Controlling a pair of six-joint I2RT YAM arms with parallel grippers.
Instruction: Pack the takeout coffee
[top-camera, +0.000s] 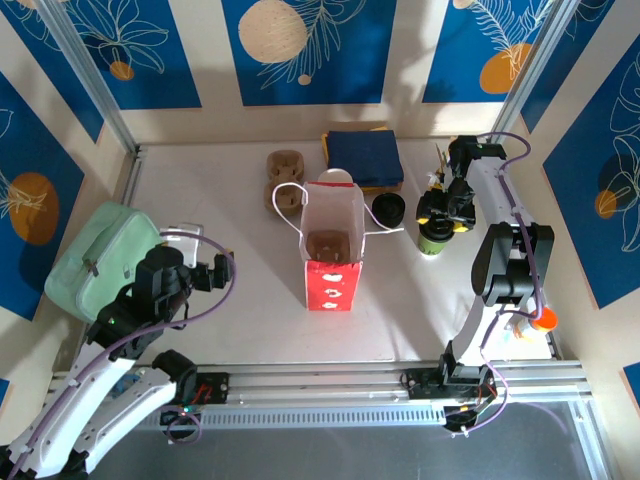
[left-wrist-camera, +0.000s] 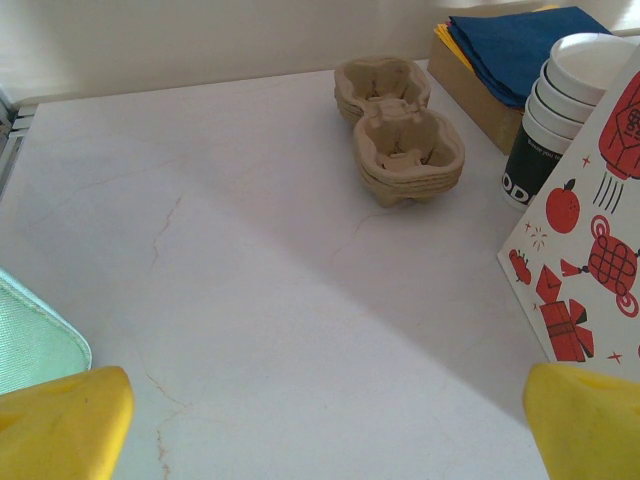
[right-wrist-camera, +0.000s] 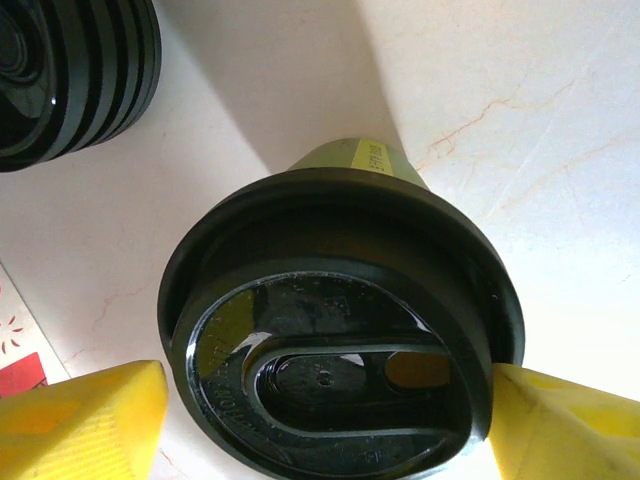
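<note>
At lower left of the overhead view, the left claw (top-camera: 212, 268) stands fully spread and empty, its yellow fingertips (left-wrist-camera: 62, 420) framing bare white counter (left-wrist-camera: 250, 280) in its wrist view, well apart from the work. At centre frame waits the open-topped red-and-white printed paper bag (top-camera: 330, 255), upright with its mouth to the ceiling. Right of it, past a stack of black plastic lids (top-camera: 388, 208), stands the takeout coffee, a small green-sided paper cup under a round black plastic lid (top-camera: 435, 240), upright on the counter, its long axis vertical. The right claw (top-camera: 441, 206) hangs directly above it. In the right wrist view the jaws sit wide, one yellow finger (right-wrist-camera: 85, 420) on each side of the lid (right-wrist-camera: 340, 320), at or just beside its rim. Whether they are pressing on it cannot be told. The right arm is plainly the nearer, and the bag lies leftward of the cup, so the carry would likely run that way.
</note>
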